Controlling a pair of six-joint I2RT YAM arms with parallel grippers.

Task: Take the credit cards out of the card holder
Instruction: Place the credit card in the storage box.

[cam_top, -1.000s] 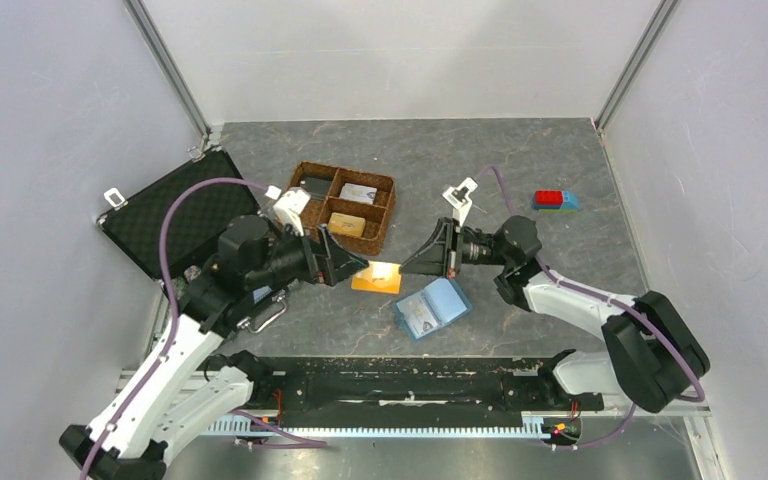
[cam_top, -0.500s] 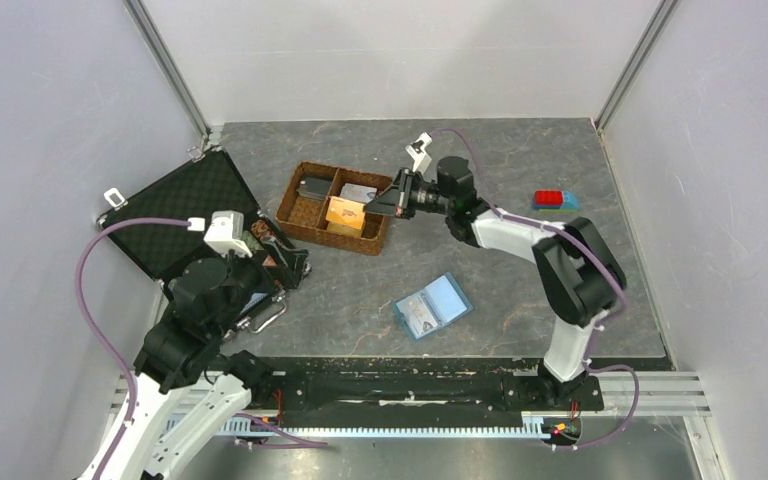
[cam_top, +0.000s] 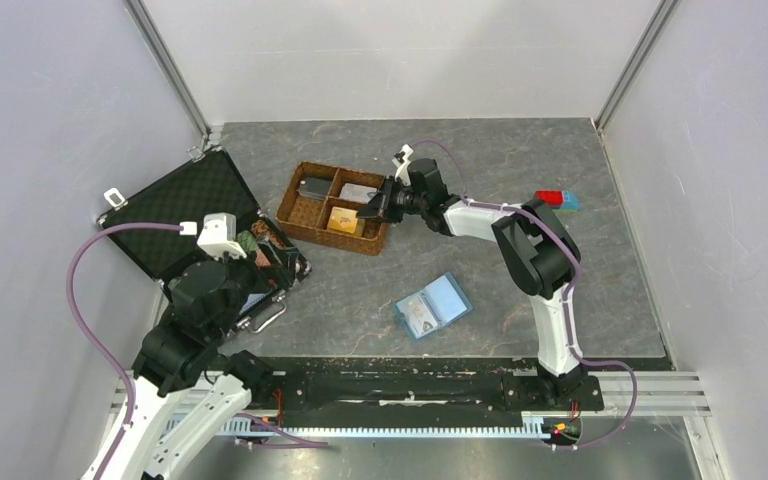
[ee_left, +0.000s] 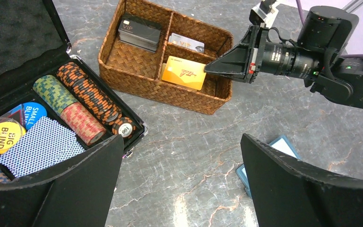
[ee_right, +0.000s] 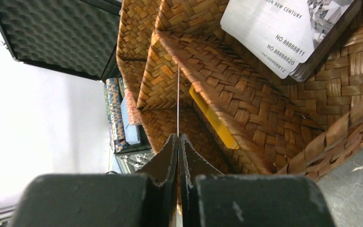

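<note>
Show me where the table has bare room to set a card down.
Bare table lies between the wicker tray and the card holder, and right of the holder, nearer than the red-and-blue block. The tray, where the right gripper holds an orange card, and the black case are crowded.

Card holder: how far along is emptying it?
Done: black cards and white cards sit in the wicker tray. In hand: the right hand is shut on an orange card over the tray's near-right compartment; the left hand is open, empty. Left: the card holder lies open, something pale apparently in one pocket.
</note>
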